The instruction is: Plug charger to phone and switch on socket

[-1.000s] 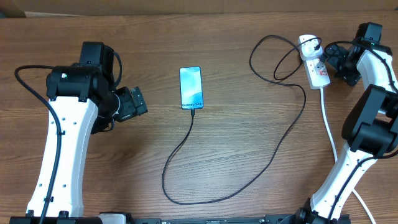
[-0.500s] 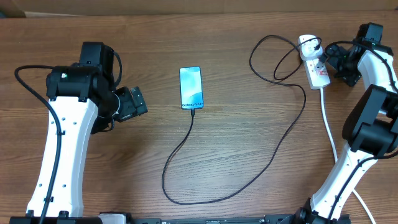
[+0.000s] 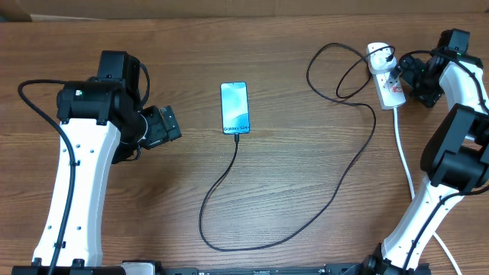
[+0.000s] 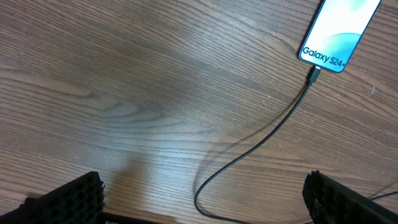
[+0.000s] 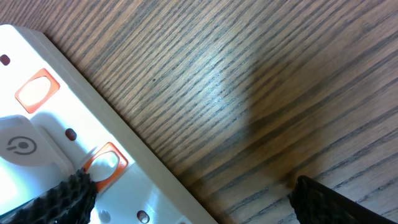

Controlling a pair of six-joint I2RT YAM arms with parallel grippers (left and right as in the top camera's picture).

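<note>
Reaching the socket (image 3: 388, 80) is the matter in hand, and it lies at the far right of the tabletop (image 3: 290, 46), its long axis running near to far with a slight tilt. The right hand (image 3: 412, 79) sits just beside it on its right, fingers pointing left at it, spread wide apart and holding nothing. In the right wrist view one orange-red switch (image 5: 106, 163) shows right by a fingertip, and another lies further along the white body; whether either is pressed I cannot tell. The right arm is plainly the nearer one for the switch.

The phone (image 3: 235, 108) lies flat near the middle of the tabletop, screen up, long axis also near to far. The charger (image 4: 314, 77) meets its near edge with the small tip, apparently seated, and the black cable loops near and right, then far, to the socket's far end. The left hand (image 3: 164, 126) hangs to the left of the phone, well apart from the socket, fingers spread and empty. No containers are in sight.
</note>
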